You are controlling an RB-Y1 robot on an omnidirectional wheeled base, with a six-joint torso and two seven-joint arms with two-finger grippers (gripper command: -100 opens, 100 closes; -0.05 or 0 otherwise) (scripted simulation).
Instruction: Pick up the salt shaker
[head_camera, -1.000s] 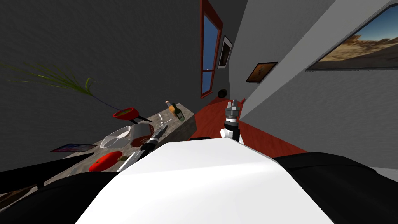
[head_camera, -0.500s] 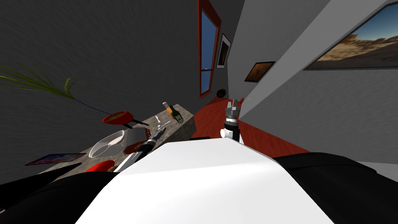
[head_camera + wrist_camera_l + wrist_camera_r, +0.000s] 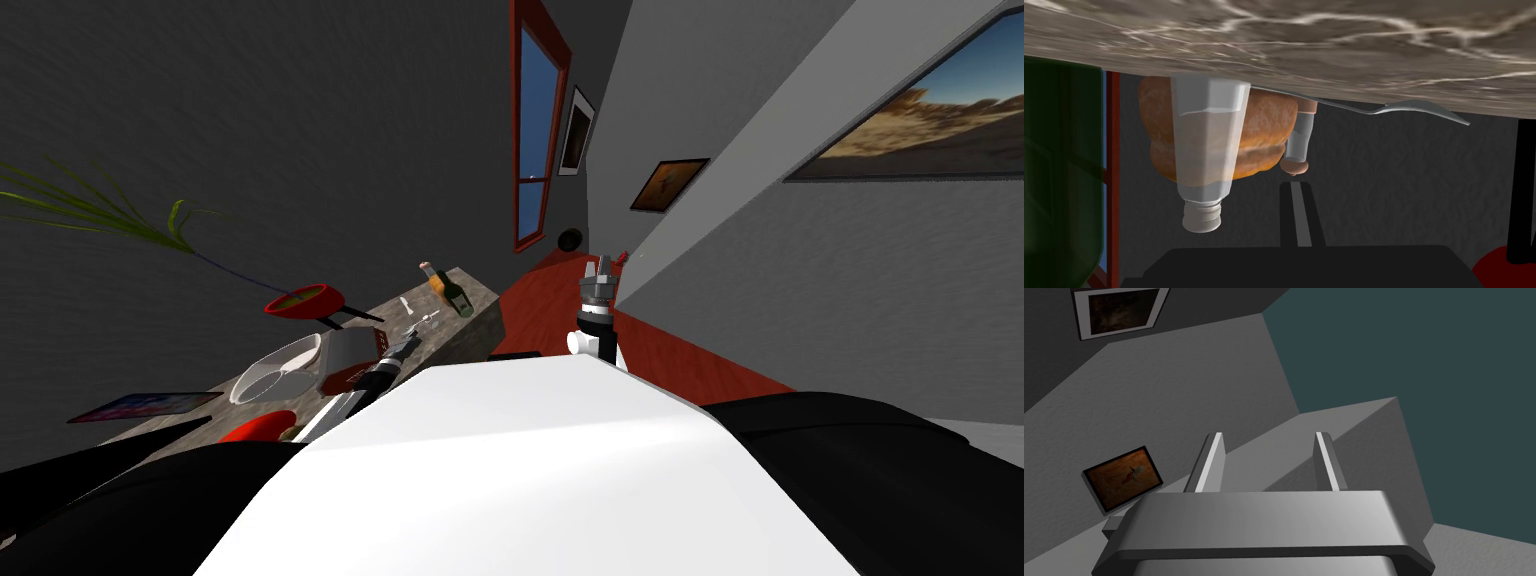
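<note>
The salt shaker (image 3: 1203, 145) is a clear glass body with a silvery cap, standing on the marbled counter (image 3: 1324, 45). Right behind it lies an orange-brown bun (image 3: 1264, 135). My left gripper (image 3: 1296, 187) is shut, its two fingers pressed together with nothing between them. It sits beside the shaker, apart from it, and points at a smaller shaker with a brown cap (image 3: 1298, 142). In the head view the left gripper (image 3: 418, 330) reaches over the counter. My right gripper (image 3: 600, 266) is raised at the right, and its fingers (image 3: 1211, 460) stand open and empty.
A dark green bottle (image 3: 1059, 175) stands close beside the salt shaker, and a fork (image 3: 1409, 107) lies past the small shaker. On the counter nearer me are a red pan (image 3: 303, 300), a white bowl (image 3: 275, 368), a grey box (image 3: 350, 352), a red object (image 3: 258, 428) and a tablet (image 3: 140, 406).
My head view swung a little, so the counter things now sit further left. The left gripper's fingers have closed together, empty. The right arm has not moved.
</note>
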